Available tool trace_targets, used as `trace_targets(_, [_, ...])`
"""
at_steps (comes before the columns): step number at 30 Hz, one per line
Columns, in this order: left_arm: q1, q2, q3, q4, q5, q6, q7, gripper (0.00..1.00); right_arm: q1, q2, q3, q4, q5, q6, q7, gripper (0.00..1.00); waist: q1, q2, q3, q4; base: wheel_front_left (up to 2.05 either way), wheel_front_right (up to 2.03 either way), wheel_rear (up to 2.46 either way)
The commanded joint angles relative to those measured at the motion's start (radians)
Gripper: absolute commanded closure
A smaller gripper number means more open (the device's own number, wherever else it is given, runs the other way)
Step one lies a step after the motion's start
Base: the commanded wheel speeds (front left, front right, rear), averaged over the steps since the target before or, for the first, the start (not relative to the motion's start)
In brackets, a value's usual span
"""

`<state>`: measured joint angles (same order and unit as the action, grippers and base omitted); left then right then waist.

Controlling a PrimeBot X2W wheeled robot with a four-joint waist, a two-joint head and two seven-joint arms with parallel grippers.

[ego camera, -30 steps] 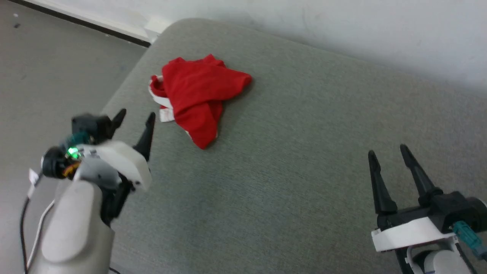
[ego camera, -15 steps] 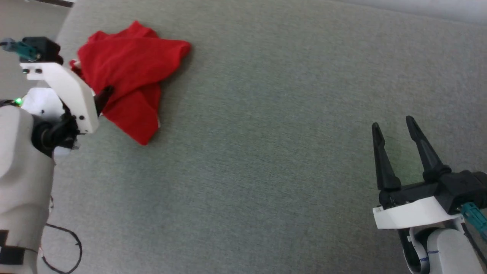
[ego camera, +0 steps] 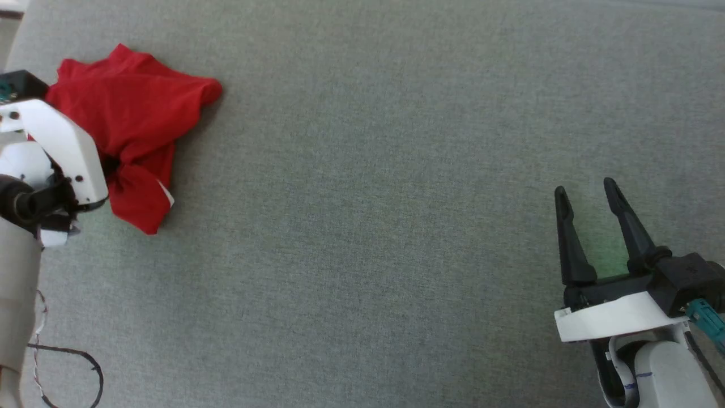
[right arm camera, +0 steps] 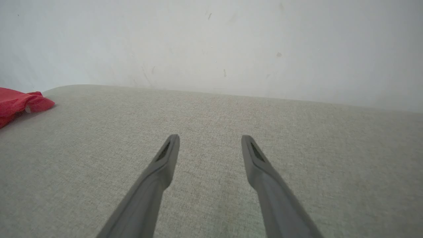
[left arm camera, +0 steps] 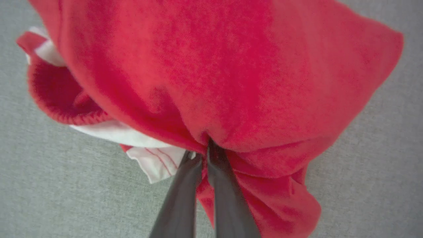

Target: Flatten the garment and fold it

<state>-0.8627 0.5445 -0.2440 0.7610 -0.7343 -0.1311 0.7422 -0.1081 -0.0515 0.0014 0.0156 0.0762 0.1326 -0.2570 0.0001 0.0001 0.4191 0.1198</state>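
Though crumpled at 10 o'clock, shorts (ego camera: 136, 130): look limp, light; best hold waistband (left arm camera: 66, 117).
left gripper (left arm camera: 206, 147): pinching shorts fabric.
right gripper (ego camera: 585, 187): fingers wide, empty.

Soft, even light: crisp from my head, smeary up close.

From my head the grey-green woven fabric surface (ego camera: 362, 238) is bright and flatly lit. The crumpled bright red thin-fabric shorts (ego camera: 136, 113) cast a soft shadow along their right edge, and a faint green glow tints the weave by my right gripper (ego camera: 584, 186). My left wrist view is grainy and blurred, with red cloth and my left gripper (left arm camera: 201, 150) out of focus. My right wrist view is paler, the off-white wall (right arm camera: 211, 43) hazy and the surface's far edge bowed.
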Motion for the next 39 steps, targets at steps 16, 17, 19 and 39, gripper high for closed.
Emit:
trace_targets(16, [0.040,0.152,-0.126,-0.272,0.085,0.000,-0.557,1.00,0.070,0.001,-0.058,0.054,0.029,-0.002,-0.005,0.00,-0.0001,-0.0001,-0.339,-0.032,0.00,0.00,0.00])
trace_targets(17, [0.045,0.150,-0.136,-0.295,0.089,0.000,-0.574,1.00,0.077,0.001,-0.062,0.054,0.029,-0.002,-0.005,0.00,-0.0001,-0.0001,-0.354,-0.038,0.00,0.00,0.00])
trace_targets(19, [0.058,0.137,-0.147,-0.338,0.091,0.000,-0.601,1.00,0.087,0.001,-0.066,0.057,0.029,-0.002,-0.005,0.00,-0.0001,-0.0001,-0.383,-0.056,0.00,0.00,0.00])
trace_targets(39, [0.344,-0.226,-0.378,-0.460,0.142,0.128,-0.773,1.00,0.103,0.001,-0.005,0.058,0.050,-0.002,-0.005,0.00,-0.0001,-0.0001,-0.362,-0.384,0.00,0.00,0.00])
